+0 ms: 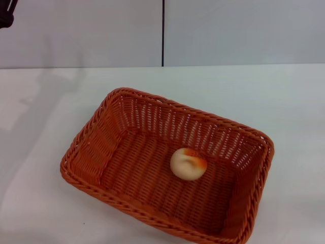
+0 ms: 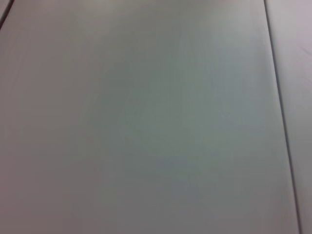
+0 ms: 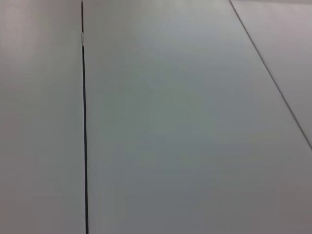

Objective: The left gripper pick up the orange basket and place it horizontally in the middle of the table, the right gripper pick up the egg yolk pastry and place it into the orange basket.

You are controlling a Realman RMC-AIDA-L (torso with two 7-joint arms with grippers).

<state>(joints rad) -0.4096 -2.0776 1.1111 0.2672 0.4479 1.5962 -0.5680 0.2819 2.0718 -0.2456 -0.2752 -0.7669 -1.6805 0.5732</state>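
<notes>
The orange basket (image 1: 101, 147) lies on the white table (image 1: 40, 101), slightly skewed, near the middle and towards the front edge in the head view. The egg yolk pastry (image 1: 188, 163) rests on the basket's woven floor, right of its centre, with the browned top turned to the right. A black part of the left gripper (image 1: 5, 14) shows in the top left corner, raised high and well away from the basket. The right gripper is out of view. Nothing is touching the basket or the pastry.
Behind the table stands a pale grey wall (image 1: 244, 30) with a dark vertical seam (image 1: 163, 33). Both wrist views show only grey wall panels (image 2: 146, 122) (image 3: 195, 122) with thin seams.
</notes>
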